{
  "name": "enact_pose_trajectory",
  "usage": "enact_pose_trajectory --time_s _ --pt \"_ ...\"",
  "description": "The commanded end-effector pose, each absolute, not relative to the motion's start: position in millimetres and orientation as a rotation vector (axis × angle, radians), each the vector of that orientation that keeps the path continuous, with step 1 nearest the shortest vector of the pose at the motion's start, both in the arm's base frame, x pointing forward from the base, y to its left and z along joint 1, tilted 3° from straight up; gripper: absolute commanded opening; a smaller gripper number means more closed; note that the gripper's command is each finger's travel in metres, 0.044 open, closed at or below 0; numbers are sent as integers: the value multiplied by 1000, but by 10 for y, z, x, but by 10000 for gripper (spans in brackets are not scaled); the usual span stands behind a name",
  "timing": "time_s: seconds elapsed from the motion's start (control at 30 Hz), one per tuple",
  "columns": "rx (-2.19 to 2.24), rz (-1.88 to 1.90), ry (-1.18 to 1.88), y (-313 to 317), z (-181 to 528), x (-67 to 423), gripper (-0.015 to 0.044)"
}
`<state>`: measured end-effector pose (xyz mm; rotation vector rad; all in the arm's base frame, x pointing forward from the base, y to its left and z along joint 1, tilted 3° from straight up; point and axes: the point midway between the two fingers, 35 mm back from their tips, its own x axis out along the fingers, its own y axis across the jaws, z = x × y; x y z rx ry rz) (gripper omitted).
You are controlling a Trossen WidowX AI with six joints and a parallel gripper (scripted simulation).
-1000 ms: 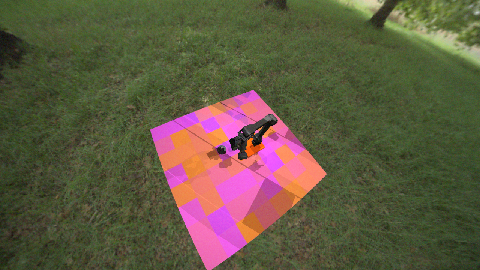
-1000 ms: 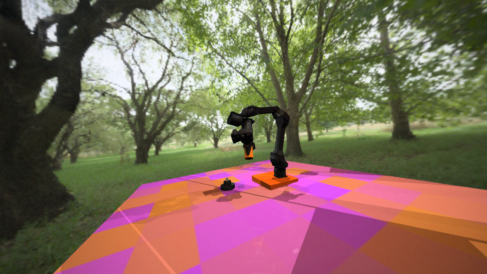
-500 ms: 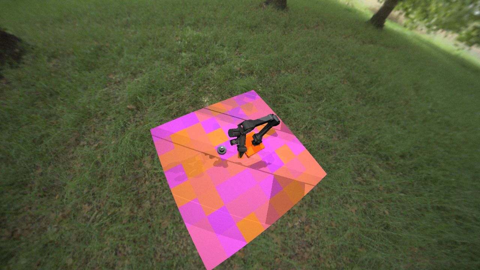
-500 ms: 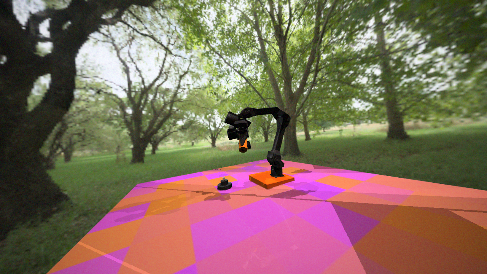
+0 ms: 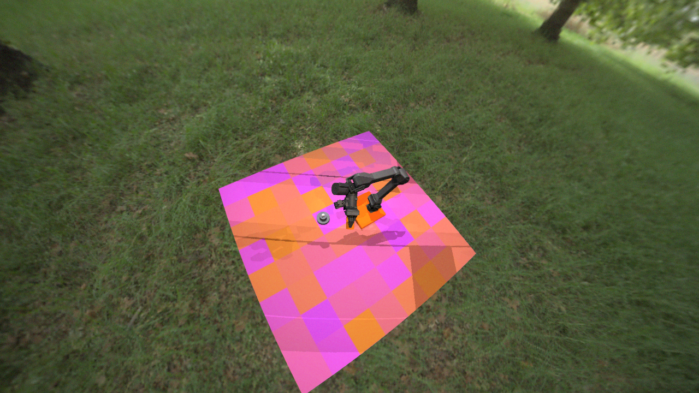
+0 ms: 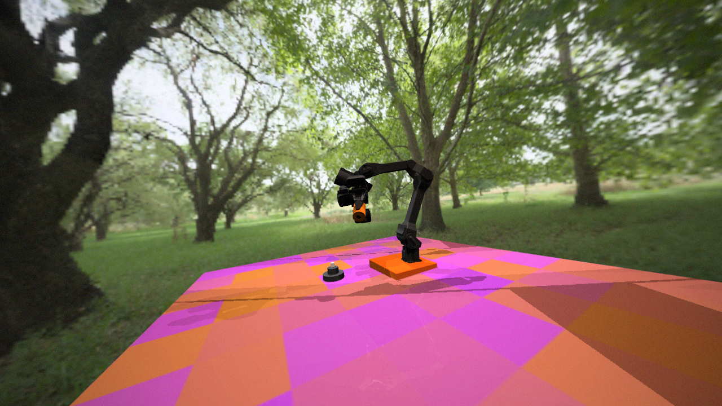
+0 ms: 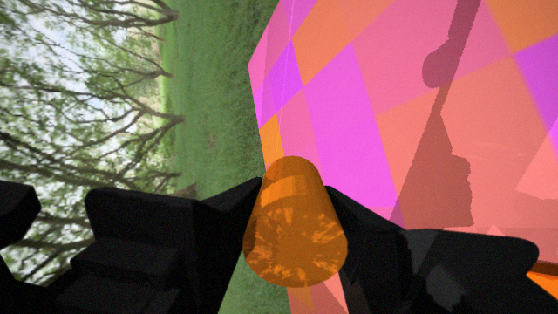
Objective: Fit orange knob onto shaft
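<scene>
My gripper [image 5: 350, 222] [image 6: 359, 207] [image 7: 292, 187] is shut on the orange knob [image 6: 359, 212] [image 7: 296, 244], one finger on each side of it. The knob is held high above the mat, and its underside is tilted toward the exterior camera, where a small dark hole shows. The hole's flat side is too small to make out. The round dark pedestal [image 5: 319, 221] [image 6: 333, 276] stands on the mat, left of the gripper in the top and exterior views. Its short silver shaft [image 5: 323, 215] [image 6: 331, 264] points up with nothing on it. The pedestal is outside the wrist view.
The arm stands on an orange base slab [image 5: 366, 222] [image 6: 396, 270], to the right of the pedestal in the top and exterior views. A patchwork mat [image 5: 342, 273] [image 6: 363, 323] [image 7: 349, 131] in pink, purple and orange lies beneath, with shadows across it. Grass and trees surround it.
</scene>
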<state>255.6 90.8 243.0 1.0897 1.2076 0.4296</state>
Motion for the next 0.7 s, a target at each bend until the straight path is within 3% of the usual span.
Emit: enact_pose_trajectory --time_s 0.0,0.67 --pt "1109 466 1182 906 2445 2545 0" --pt "1129 482 1173 896 2403 2551 0"
